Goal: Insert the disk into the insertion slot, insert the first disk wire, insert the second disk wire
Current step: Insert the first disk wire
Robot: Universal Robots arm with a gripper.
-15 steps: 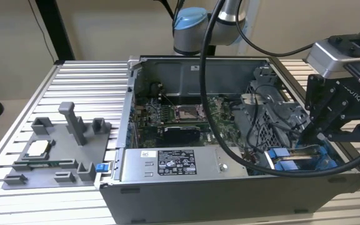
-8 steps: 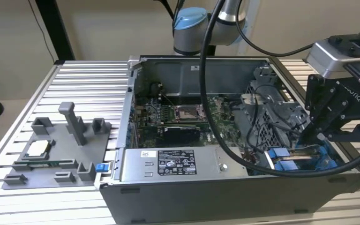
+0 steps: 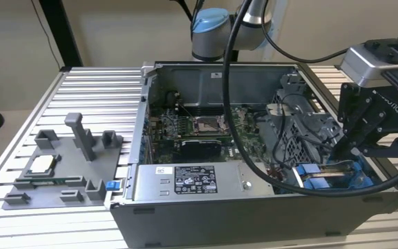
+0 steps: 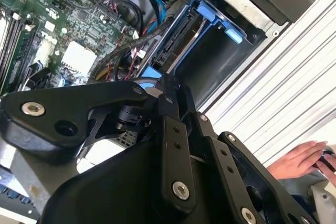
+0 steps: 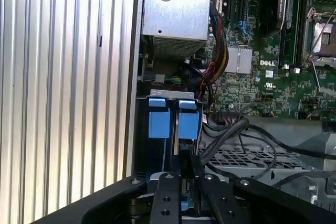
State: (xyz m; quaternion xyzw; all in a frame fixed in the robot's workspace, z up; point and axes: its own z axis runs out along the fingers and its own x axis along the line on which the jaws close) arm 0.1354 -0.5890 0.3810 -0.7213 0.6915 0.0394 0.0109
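The gripper (image 3: pixel 351 154) hangs at the corner of the open computer case (image 3: pixel 213 78) on the exterior view's right. Its jaws are right at the insertion slot (image 3: pixel 327 175), where the disk (image 4: pixel 177 43) stands in the bay just ahead of them. Beyond the slot from the jaws, the power-supply box (image 3: pixel 185 180) sits along the case wall, and the motherboard (image 3: pixel 202 129) lies on the case floor to one side, with cables (image 5: pixel 226 135) between it and the jaws. Outside the case, on the table (image 3: pixel 95 88), a fixture tray (image 3: pixel 74 171) rests well apart from the jaws at the exterior view's left, and a person's hand (image 4: pixel 302 158) lies on their other side.

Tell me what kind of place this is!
Probably a robot lab or workshop: an open computer case sits on a ribbed metal table, a robot arm reaches into it, and a grey parts holder lies beside.
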